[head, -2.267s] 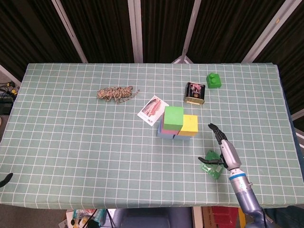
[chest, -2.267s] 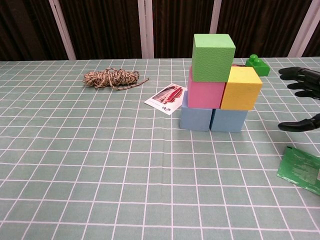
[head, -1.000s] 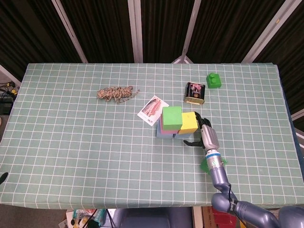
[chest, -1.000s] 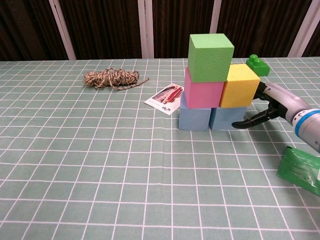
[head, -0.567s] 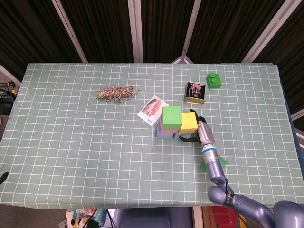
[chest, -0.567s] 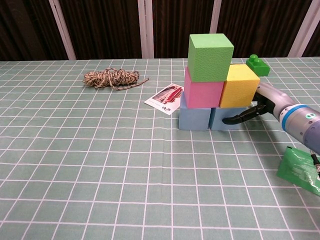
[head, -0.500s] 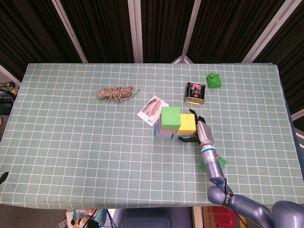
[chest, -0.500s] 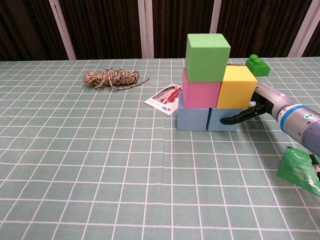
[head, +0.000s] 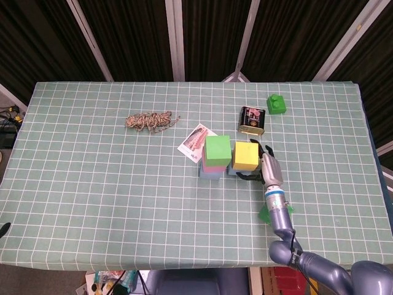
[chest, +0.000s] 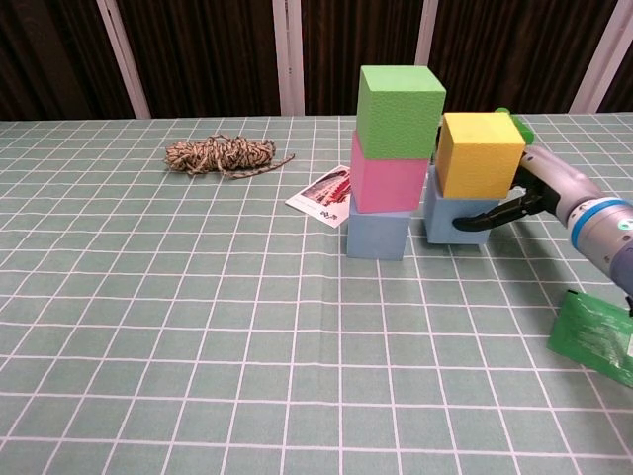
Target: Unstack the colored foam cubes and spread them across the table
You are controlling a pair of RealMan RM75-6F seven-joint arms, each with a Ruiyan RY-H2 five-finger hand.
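Foam blocks look light and squashy, so the right hand (chest: 529, 198), grasping the yellow block (chest: 479, 154) and the blue block (chest: 453, 218) under it, should squeeze the flat sides gently.

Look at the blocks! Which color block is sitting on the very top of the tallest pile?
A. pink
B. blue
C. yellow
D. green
D: the green cube sits on the pink cube, which rests on a blue cube, making the tallest pile; the yellow cube tops a shorter pile beside it.
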